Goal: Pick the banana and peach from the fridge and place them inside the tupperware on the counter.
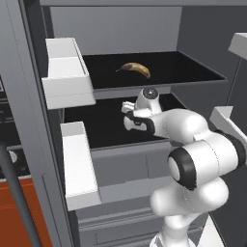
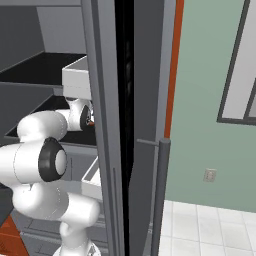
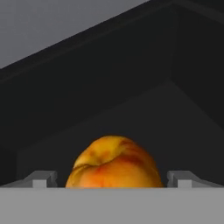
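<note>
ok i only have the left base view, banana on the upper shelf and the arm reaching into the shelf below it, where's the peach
Observer: In the hand view the peach sits on the black shelf straight ahead, between the two fingertips.
Operator: gripper shut on it yet
Observer: No, the gripper is open, a gap either side of the fruit.
Operator: anything else on that shelf near it
Observer: The hand view shows bare dark shelf behind the peach.
Operator: can the right base see it
Observer: Only a sliver of orange by the wrist, next to the fridge door edge.
</note>
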Tool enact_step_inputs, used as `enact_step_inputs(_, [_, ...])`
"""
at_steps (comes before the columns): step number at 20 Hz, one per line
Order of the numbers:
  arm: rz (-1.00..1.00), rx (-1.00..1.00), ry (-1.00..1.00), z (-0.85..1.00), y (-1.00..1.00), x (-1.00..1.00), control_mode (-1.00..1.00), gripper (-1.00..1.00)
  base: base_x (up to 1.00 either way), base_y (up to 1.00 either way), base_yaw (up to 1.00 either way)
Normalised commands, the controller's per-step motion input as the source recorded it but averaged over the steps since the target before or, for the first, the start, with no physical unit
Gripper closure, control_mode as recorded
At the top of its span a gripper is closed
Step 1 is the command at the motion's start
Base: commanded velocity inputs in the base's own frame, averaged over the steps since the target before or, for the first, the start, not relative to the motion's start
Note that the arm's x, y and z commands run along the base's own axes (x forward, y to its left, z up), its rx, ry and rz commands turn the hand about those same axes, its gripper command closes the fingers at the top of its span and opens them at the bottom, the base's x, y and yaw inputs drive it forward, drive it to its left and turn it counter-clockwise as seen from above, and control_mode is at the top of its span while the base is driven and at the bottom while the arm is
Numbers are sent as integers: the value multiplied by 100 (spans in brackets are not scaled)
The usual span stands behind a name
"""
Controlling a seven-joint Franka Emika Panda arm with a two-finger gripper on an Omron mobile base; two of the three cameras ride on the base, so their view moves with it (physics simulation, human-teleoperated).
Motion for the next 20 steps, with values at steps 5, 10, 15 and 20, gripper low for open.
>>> enact_step_inputs(5, [0, 0, 0, -21, 1, 10, -100, -100, 0, 0, 0])
enact_step_inputs(10, [1, 0, 0, -28, 5, 5, -100, 100, 0, 0, 0])
enact_step_inputs(15, [1, -5, 4, -32, 12, -16, -100, 100, 0, 0, 0])
enact_step_inputs(20, [0, -4, -13, -26, 12, -62, -100, 100, 0, 0, 0])
